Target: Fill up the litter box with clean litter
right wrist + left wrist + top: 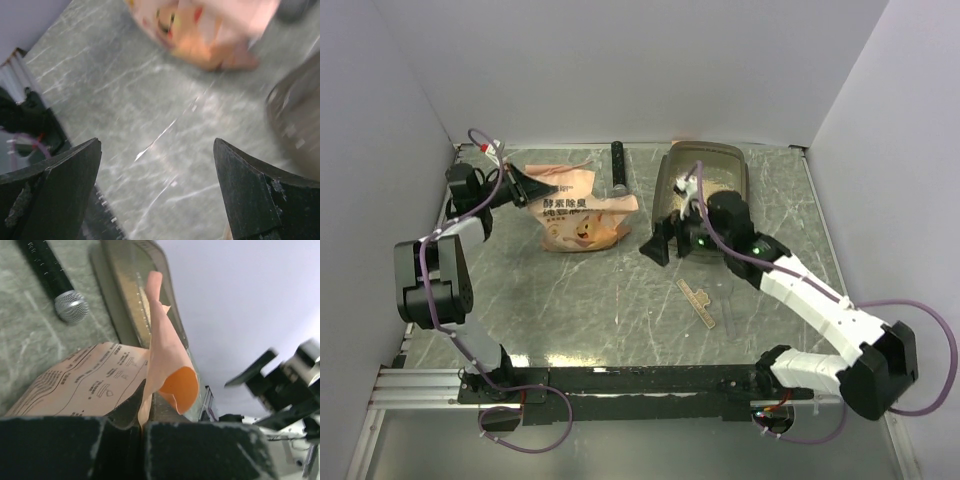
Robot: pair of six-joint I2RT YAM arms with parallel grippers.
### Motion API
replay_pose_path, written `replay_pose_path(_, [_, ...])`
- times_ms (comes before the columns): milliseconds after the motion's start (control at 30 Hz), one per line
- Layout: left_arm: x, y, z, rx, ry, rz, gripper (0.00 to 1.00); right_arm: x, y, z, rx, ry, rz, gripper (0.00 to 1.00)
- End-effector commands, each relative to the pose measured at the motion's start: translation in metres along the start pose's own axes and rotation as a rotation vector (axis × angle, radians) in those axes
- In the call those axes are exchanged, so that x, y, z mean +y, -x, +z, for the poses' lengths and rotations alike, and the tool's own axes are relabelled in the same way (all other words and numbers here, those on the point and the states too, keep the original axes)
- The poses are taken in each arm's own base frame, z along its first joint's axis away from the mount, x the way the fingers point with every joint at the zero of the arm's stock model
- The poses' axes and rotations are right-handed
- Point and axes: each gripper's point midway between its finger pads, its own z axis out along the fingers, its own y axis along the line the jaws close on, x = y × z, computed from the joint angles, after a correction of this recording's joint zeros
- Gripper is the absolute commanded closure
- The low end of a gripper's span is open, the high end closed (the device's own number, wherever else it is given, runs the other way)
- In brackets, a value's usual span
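The smoky grey-brown litter box (708,151) stands at the back right of the table. Pale beige litter (722,181) lies inside it, partly hidden by my right arm. The orange-pink pouch (578,208) with a cat face lies at back left. My left gripper (527,186) is shut on the pouch's torn top edge; in the left wrist view the pouch (100,382) is pinched between the fingers (200,450), with the box (131,275) behind. My right gripper (665,242) is open and empty, over bare table between pouch and box. In the right wrist view the gripper (157,165) holds nothing.
A black rod with a silver mesh tip (618,168) lies between pouch and box; it also shows in the left wrist view (59,284). A tan flat strip (698,303) lies on the table near the front middle. White walls close the back and sides.
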Motion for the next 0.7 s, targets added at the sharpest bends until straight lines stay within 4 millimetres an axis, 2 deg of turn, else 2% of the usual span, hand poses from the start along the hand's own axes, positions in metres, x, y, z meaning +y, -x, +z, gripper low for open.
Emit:
replay_pose_path(0, [-0.068,-0.004,-0.018,-0.008,-0.221,0.3,0.99,0.003,0.063,0.015,-0.093,0.006,-0.234,0.0])
replay_pose_path(33, [-0.071,-0.017,-0.022,-0.003,-0.239,0.296,0.99,0.003,0.064,0.018,-0.071,0.015,-0.26,0.0])
replay_pose_path(67, [-0.081,-0.021,-0.026,-0.004,-0.268,0.273,0.99,0.003,0.069,0.022,-0.063,0.025,-0.311,0.0])
replay_pose_path(100, [-0.087,-0.027,-0.029,-0.006,-0.29,0.286,0.99,0.008,0.078,0.03,-0.052,0.058,-0.331,0.0])
replay_pose_path(133, [-0.099,-0.037,-0.035,-0.017,-0.338,0.384,0.99,0.009,0.082,0.032,-0.043,0.073,-0.354,0.0])
replay_pose_path(167, [-0.103,-0.045,-0.038,0.007,-0.354,0.329,0.99,0.01,0.083,0.036,-0.031,0.091,-0.393,0.0])
replay_pose_path(233, [-0.109,-0.06,-0.043,0.018,-0.39,0.376,0.99,0.019,0.089,0.045,-0.041,0.166,-0.442,0.0])
replay_pose_path(267, [-0.107,-0.067,-0.044,0.045,-0.386,0.345,0.99,0.023,0.096,0.049,-0.081,0.202,-0.511,0.01])
replay_pose_path(333, [-0.111,-0.08,-0.045,0.069,-0.394,0.353,0.99,0.034,0.096,0.056,-0.103,0.293,-0.566,0.0])
replay_pose_path(367, [-0.114,-0.082,-0.045,0.073,-0.399,0.363,0.99,0.039,0.103,0.057,-0.126,0.32,-0.599,0.0])
replay_pose_path(433, [-0.123,-0.084,-0.045,0.087,-0.415,0.39,0.99,0.04,0.099,0.067,-0.098,0.373,-0.599,0.0])
replay_pose_path(467, [-0.126,-0.085,-0.045,0.091,-0.418,0.39,0.99,0.05,0.112,0.067,-0.117,0.412,-0.636,0.01])
replay_pose_path(500, [-0.128,-0.085,-0.044,0.093,-0.423,0.393,0.99,0.043,0.098,0.079,-0.053,0.431,-0.602,0.0])
replay_pose_path(533, [-0.131,-0.087,-0.045,0.1,-0.428,0.396,0.99,0.044,0.1,0.082,-0.043,0.443,-0.599,0.0])
replay_pose_path(567, [-0.132,-0.089,-0.044,0.103,-0.433,0.401,0.99,0.05,0.11,0.083,-0.055,0.471,-0.615,0.0])
replay_pose_path(600, [-0.133,-0.091,-0.043,0.112,-0.435,0.401,0.99,0.045,0.1,0.092,-0.017,0.484,-0.592,0.01])
replay_pose_path(667, [-0.136,-0.097,-0.041,0.132,-0.448,0.415,0.99,0.046,0.107,0.097,-0.026,0.493,-0.597,0.01])
